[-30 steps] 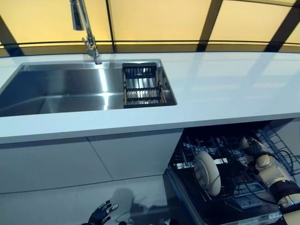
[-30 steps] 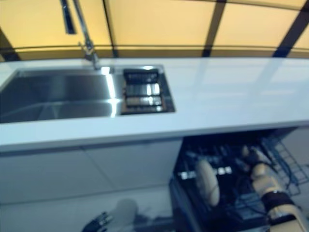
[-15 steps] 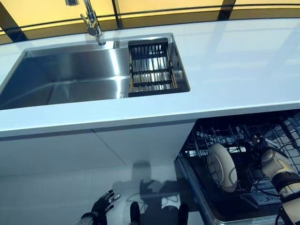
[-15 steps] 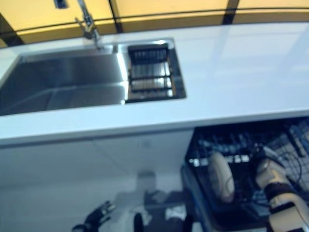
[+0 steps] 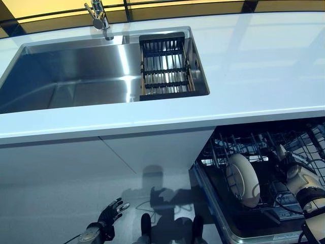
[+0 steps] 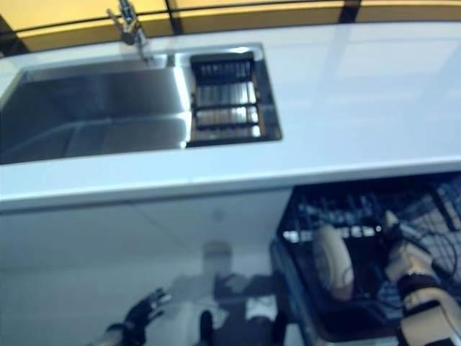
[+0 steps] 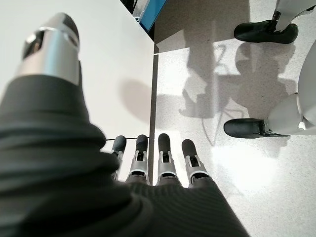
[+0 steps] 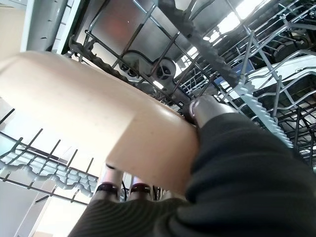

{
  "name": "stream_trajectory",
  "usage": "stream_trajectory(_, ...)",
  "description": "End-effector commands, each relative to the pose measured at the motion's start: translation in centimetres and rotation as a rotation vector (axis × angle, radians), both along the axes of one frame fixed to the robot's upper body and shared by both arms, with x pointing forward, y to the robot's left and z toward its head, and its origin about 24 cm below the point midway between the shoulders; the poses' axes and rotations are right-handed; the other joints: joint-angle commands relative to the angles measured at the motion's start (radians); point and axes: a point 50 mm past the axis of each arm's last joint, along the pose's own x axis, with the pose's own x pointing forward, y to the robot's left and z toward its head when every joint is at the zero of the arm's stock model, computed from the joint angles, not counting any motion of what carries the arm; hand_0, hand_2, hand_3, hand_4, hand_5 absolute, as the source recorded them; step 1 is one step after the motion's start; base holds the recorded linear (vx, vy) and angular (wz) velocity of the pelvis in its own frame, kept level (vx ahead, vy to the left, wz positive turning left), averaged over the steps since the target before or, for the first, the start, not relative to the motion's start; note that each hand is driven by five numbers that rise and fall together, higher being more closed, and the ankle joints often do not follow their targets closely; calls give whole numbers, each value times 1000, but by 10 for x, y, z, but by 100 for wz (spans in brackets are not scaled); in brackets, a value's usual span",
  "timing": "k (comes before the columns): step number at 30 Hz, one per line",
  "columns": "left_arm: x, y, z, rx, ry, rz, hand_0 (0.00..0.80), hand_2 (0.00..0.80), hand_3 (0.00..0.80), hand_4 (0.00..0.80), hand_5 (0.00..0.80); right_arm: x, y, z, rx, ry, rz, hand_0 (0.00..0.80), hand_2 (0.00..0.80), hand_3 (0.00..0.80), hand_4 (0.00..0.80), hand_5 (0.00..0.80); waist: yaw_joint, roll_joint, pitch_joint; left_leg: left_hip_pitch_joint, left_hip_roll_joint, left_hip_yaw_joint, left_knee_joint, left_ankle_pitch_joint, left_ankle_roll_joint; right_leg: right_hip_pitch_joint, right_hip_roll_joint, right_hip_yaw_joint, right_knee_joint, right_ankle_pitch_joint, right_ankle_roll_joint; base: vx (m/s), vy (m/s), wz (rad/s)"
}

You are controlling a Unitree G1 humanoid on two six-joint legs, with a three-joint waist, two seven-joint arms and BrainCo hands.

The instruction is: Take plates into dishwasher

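Observation:
A cream plate [image 5: 244, 179] stands on edge in the lower rack [image 5: 223, 147] of the open dishwasher, under the counter at the lower right. My right hand [image 5: 274, 161] reaches into the rack from the right and holds a second plate, apart from the standing one. In the right wrist view the held plate [image 8: 98, 118] fills the space before the hand [image 8: 237, 163], with the thumb [image 8: 210, 106] curled over its rim and the fingertips [image 8: 111, 183] under it. My left hand [image 5: 109, 216] hangs low above the floor in front of the cabinet, fingers [image 7: 163, 155] straight and holding nothing.
A steel sink [image 5: 66, 76] with a faucet [image 5: 100, 18] and a dark drain basket [image 5: 165, 68] is set in the white counter [image 5: 254, 61]. A white cabinet front [image 5: 101, 168] is left of the dishwasher. The dishwasher door [image 5: 216, 216] lies folded down.
The whole picture has shifted as the camera tipped down and closer. Both plates and my right hand stay in the rack. The left hand hangs in about the same place.

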Motion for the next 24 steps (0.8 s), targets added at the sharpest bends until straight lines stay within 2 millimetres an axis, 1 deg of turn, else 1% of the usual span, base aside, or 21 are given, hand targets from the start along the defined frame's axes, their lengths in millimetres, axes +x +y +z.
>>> stream_trajectory(1, 13, -3, 8, -10, -43, -26, 0, 0, 0, 0, 0, -20, -31, 13, -153, 78, -108, 800, 800, 800, 800, 800, -2, -38, -16, -6, -64, 40, -3, -38, 48, -6, 25, 10, 30, -2, 33, 0, 0, 0)
stream_trajectory(2, 13, -4, 7, -9, -41, -26, 0, 0, 0, 0, 0, -22, -32, 13, -151, 69, -115, 800, 800, 800, 800, 800, -2, -39, -18, -5, -63, 40, -3, -38, 49, -4, 26, 10, 29, -3, 32, 0, 0, 0)
stream_trajectory(3, 13, -4, 7, -9, -41, -26, 0, 0, 0, 0, 0, -22, -32, 12, -150, 69, -116, 681, 681, 681, 681, 681, -2, -40, -18, -5, -63, 40, -3, -38, 49, -3, 26, 10, 29, -3, 32, 0, 0, 0)
stream_trajectory(4, 11, -3, 7, -9, -38, -24, 0, 0, 0, 0, 0, -22, -33, 13, -135, 62, -129, 0, 0, 0, 0, 0, -2, -41, -21, -2, -64, 39, -3, -40, 50, -1, 27, 12, 28, -3, 32, 0, 0, 0)
stream_trajectory(10, 8, -3, 5, -9, -25, -24, 0, 0, 0, 0, 0, -21, -32, 15, -125, 31, -133, 0, 0, 0, 0, 0, -5, -46, -31, 6, -64, 39, -3, -41, 49, 7, 30, 14, 26, -3, 32, 0, 0, 0)
stream_trajectory(14, 4, -2, 1, -12, -8, -16, 0, 0, 0, 0, 0, -20, -33, 22, -117, 6, -133, 0, 0, 0, 0, 0, -9, -54, -44, 14, -63, 44, -3, -44, 48, 17, 33, 17, 23, -5, 31, 39, 36, -1)
stream_trajectory(24, -10, -1, -8, -15, 40, 3, 0, 0, 0, 0, 0, -20, -33, 33, 0, -83, -108, 0, 0, 0, 0, 0, -24, -89, -84, 43, -57, 55, -3, -55, 51, 43, 38, 32, 27, -15, 28, 60, 33, -5)
